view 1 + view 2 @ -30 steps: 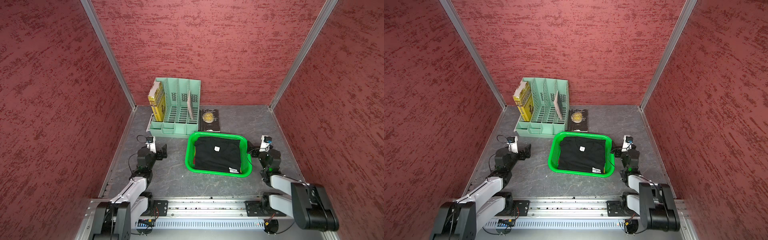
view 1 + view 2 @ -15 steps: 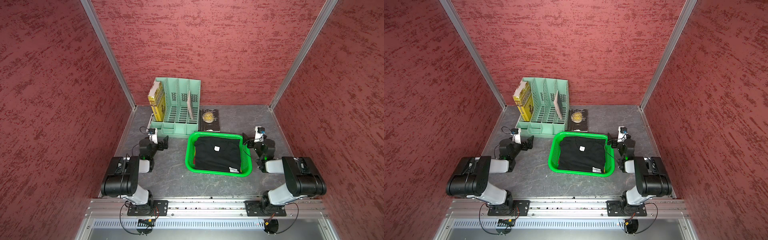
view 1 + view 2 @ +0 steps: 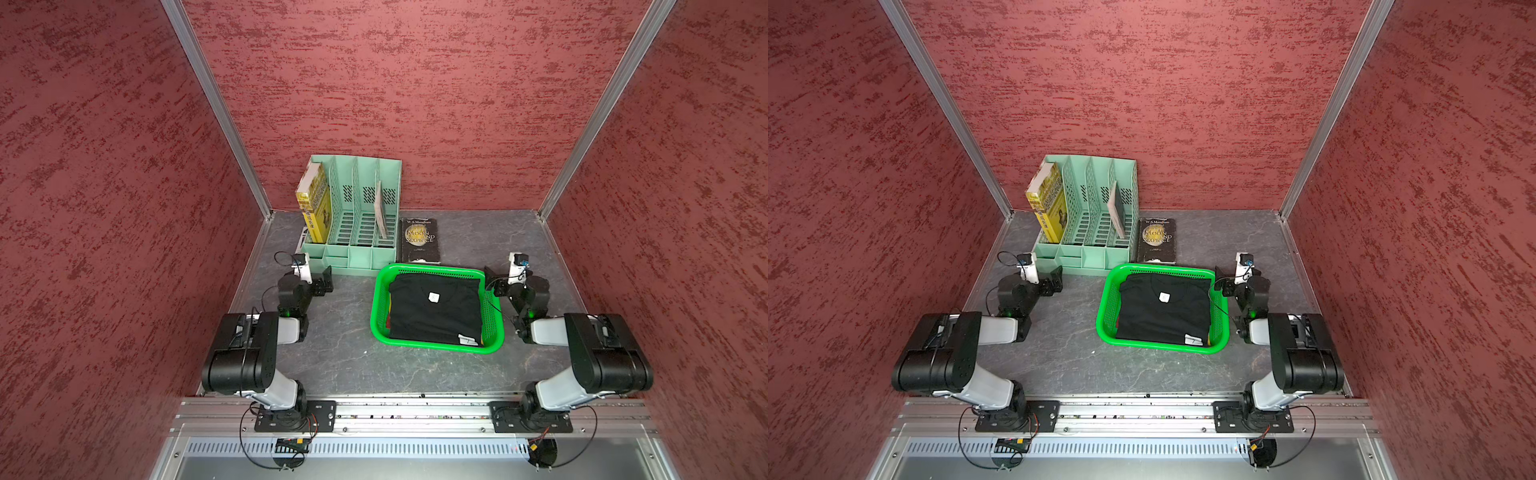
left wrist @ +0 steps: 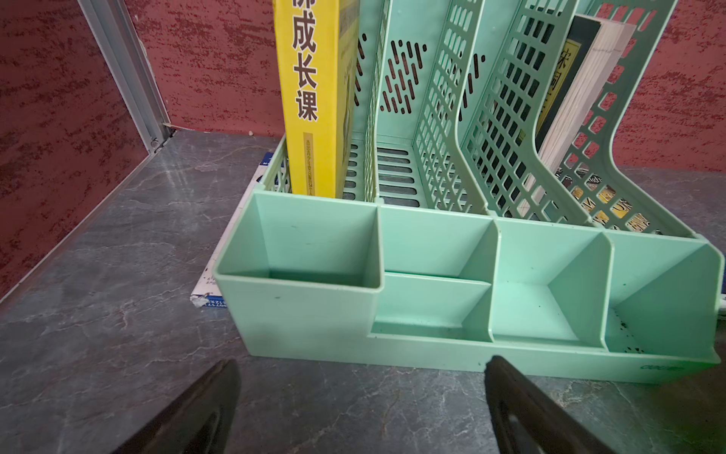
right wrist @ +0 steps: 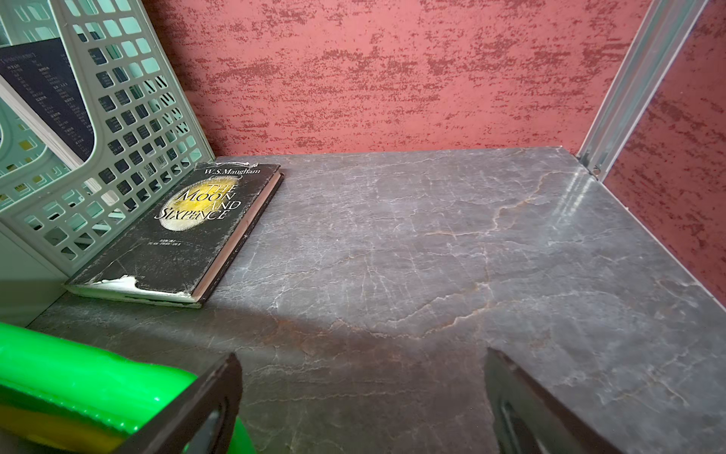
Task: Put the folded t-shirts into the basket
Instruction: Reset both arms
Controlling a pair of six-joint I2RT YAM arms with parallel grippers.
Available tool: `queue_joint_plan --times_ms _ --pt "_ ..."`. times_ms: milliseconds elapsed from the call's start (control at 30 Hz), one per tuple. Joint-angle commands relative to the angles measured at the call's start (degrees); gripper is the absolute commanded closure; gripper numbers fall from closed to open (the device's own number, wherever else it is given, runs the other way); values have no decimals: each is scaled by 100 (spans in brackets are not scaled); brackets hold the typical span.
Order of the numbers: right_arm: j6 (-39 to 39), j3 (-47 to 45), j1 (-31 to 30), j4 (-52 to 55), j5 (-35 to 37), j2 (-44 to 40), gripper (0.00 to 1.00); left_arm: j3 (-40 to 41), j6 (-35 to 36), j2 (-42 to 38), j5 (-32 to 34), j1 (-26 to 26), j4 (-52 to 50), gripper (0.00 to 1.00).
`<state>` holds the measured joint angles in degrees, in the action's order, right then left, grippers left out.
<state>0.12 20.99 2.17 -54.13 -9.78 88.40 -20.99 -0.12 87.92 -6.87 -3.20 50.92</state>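
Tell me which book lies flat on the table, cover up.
The black Moon and Sixpence book, beside the mint-green organizer. The yellow book and the thin book stand inside its slots.

Black book [image 3: 419,241] beside organizer [image 3: 358,264] holding yellow book [image 3: 316,203].

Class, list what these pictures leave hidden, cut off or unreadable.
1. Both top views: whatever lies under the black t-shirt in the basket; it covers all but coloured slivers.
2. Left wrist view: printed sheet under the file organizer, mostly covered.
3. Right wrist view: basket cut off by the frame edge.
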Motion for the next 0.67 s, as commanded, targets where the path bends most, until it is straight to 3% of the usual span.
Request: queue_joint_plan --times_ms 0,633 --pt "-56 92 -32 157 108 19 2 -89 43 -12 148 27 -30 0" --pt "-65 96 -32 156 108 16 2 -98 69 -20 213 64 -40 0"
